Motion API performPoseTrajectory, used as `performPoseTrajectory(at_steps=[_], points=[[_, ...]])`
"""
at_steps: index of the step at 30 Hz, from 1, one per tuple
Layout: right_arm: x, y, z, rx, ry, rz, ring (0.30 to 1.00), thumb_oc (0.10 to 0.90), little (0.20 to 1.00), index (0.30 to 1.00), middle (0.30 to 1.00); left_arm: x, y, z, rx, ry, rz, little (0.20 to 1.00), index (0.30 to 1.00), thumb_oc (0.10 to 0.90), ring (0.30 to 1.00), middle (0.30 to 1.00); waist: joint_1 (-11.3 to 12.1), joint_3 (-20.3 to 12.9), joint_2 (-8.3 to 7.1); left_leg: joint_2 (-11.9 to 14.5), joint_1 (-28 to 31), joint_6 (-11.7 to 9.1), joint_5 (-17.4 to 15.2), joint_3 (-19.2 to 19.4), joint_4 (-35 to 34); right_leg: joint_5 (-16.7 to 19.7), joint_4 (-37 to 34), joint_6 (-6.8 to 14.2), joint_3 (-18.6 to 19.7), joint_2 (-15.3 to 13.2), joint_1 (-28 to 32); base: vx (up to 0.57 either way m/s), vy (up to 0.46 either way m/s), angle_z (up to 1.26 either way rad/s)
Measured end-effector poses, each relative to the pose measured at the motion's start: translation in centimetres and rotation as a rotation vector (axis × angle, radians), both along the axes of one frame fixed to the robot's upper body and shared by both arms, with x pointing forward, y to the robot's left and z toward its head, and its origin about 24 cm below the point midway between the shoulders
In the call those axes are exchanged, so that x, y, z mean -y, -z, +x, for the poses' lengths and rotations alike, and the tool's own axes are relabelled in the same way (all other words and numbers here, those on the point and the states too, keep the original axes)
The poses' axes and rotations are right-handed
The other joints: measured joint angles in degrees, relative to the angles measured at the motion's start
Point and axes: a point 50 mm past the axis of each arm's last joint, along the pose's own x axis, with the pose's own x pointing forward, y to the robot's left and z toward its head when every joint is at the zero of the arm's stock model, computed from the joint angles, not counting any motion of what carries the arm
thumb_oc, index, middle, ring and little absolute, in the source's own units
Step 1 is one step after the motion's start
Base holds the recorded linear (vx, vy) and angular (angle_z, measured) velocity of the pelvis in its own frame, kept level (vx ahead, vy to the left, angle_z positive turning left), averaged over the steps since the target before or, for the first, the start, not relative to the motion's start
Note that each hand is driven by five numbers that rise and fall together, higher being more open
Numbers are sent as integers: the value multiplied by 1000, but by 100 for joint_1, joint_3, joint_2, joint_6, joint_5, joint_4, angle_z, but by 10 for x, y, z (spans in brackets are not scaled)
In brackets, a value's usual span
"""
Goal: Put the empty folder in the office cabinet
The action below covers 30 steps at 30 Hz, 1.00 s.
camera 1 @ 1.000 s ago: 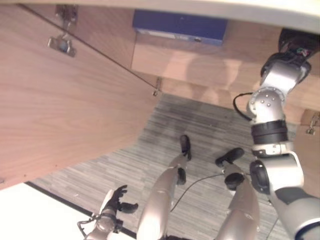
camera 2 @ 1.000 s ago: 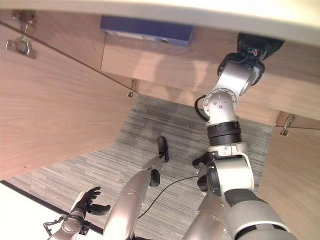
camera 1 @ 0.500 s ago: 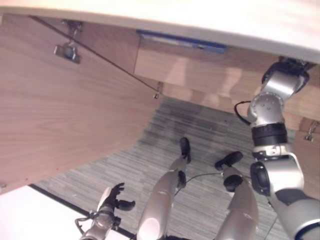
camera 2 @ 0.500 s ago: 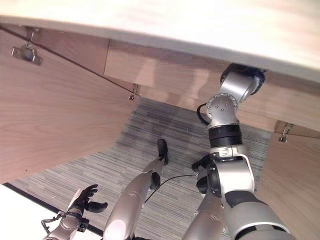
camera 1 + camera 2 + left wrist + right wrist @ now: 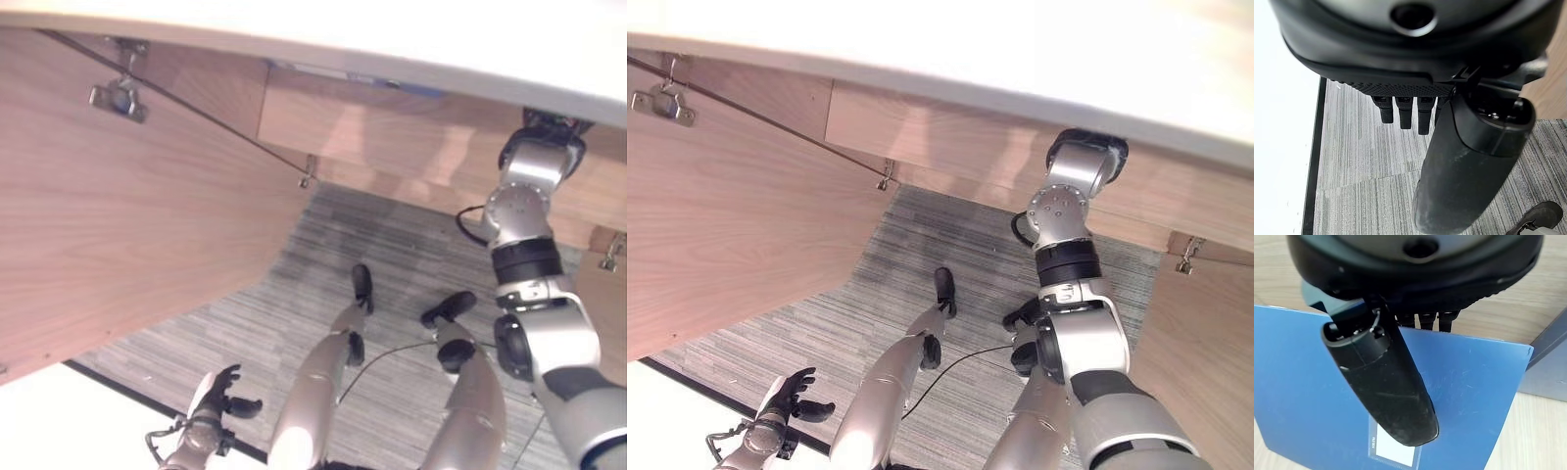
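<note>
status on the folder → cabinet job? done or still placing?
Nearly done, it seems. The blue folder stands up on the cabinet's wooden shelf, so it looks placed. The right hand is around its edge, thumb across the cover; whether it grips is unclear. Left: pull that hand out under the cabinet top and perhaps shut the open cabinet door. The left hand hangs open by the floor, holding nothing.

A flat blue folder (image 5: pixel 1459 382) stands on the pale wooden shelf (image 5: pixel 1528 293) inside the office cabinet (image 5: pixel 147 225), with a small white label near one edge. My right hand (image 5: pixel 1381 377) is around its edge, thumb stretched across the cover and fingers behind. A second, darker folder (image 5: pixel 1547 367) sits just beside it.
</note>
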Motion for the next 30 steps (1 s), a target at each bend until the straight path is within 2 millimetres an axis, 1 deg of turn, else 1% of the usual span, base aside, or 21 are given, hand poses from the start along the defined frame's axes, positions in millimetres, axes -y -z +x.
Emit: performPoseTrajectory(at_steps=[5, 9, 11, 13, 14, 15, 16, 19, 21, 23, 24, 25, 30], points=[[-3, 0, 1, -5, -14, -12, 900, 800, 900, 900, 900, 0, -1, 1, 4, 1, 0, 900, 900, 800, 900, 900, -11, 5, -7, 4, 8, 1, -1, -4, -20, 8, -33, -9, -4, 22, 15, 0, 0, 0], [-12, 0, 3, 19, -63, -51, 900, 800, 900, 900, 900, 0, -1, 2, 5, 2, -1, 900, 900, 800, 900, 900, -53, 6, -10, 17, 14, 9, 5, -2, -20, 54, -81, 5, -5, 45, 34, 0, 0, 0], [-18, -1, 5, 24, -95, -121, 900, 800, 900, 900, 900, 1, -1, 3, 9, 5, -4, 900, 900, 800, 900, 900, -98, 7, -11, 15, 13, 11, 3, 4, -21, 74, -106, 37, -3, 47, 40, -36, -129, -1], [-20, -2, 5, 20, -107, -179, 900, 800, 900, 900, 900, 3, -4, 5, 24, 17, -12, 900, 900, 800, 900, 900, -114, 12, -20, 11, 10, 23, 45, -21, -25, 94, -65, 30, 16, 80, 48, -53, -88, 10], [-23, 1, 7, 3, -125, -274, 900, 800, 900, 900, 900, 0, -7, 7, 40, 21, -8, 900, 900, 800, 900, 900, -261, 12, -30, 8, -15, 25, 67, -140, -49, 66, -99, 50, 131, 163, 65, -25, -10, 22], [-26, 1, 7, 3, -141, -299, 900, 800, 900, 900, 900, -1, -8, 8, 41, 25, -5, 900, 900, 800, 900, 900, -293, 18, -48, 26, -31, 3, 66, -174, -54, 37, -156, 102, 256, 233, 62, -6, 2, 18], [-29, 2, 8, 1, -156, -304, 900, 800, 900, 900, 900, -1, -9, 9, 46, 31, -7, 900, 900, 800, 900, 900, -289, 16, -97, 38, -30, -21, 65, -166, -71, 40, -170, 105, 299, 256, 36, -2, -1, -4], [-33, 2, 9, 18, -169, -211, 900, 800, 900, 900, 900, 1, -11, 12, 59, 37, -20, 900, 900, 800, 900, 900, -302, 16, -110, 32, -43, 3, 61, -136, -147, 56, -207, 127, 350, 260, -39, -3, -5, -5], [-29, 4, 8, 6, -145, -169, 900, 800, 900, 900, 900, 1, -11, 12, 59, 37, -20, 900, 900, 800, 900, 900, -304, 16, -110, 32, -99, 4, 64, -141, -141, 61, -201, 126, 345, 263, -83, 0, 0, 0], [-29, 7, 5, 10, -137, -93, 900, 800, 900, 900, 900, 1, -11, 12, 55, 36, -19, 900, 900, 800, 900, 900, -304, 17, -110, 24, -150, -34, 96, -141, -148, 76, -204, 106, 339, 281, -130, 0, 0, 0], [-30, 9, 4, 16, -135, -70, 900, 800, 900, 900, 900, 1, -11, 12, 58, 35, -19, 900, 900, 800, 900, 900, -308, 17, -110, 21, -163, -25, 96, -142, -148, 112, -210, 51, 334, 289, -136, 0, 0, 0], [-30, 10, 4, 22, -130, -49, 900, 800, 900, 900, 900, 1, -12, 13, 63, 37, -20, 900, 900, 800, 900, 900, -309, 17, -110, 20, -170, -15, 94, -142, -148, 112, -222, 50, 331, 292, -137, 0, 0, 0], [-32, 13, 0, 41, -124, -29, 900, 800, 900, 900, 900, 4, -18, 18, 99, 53, -28, 900, 900, 800, 900, 900, -302, 18, -109, -2, -175, 29, 91, -144, -145, 114, -243, 50, 334, 286, -130, 0, 0, 0]])
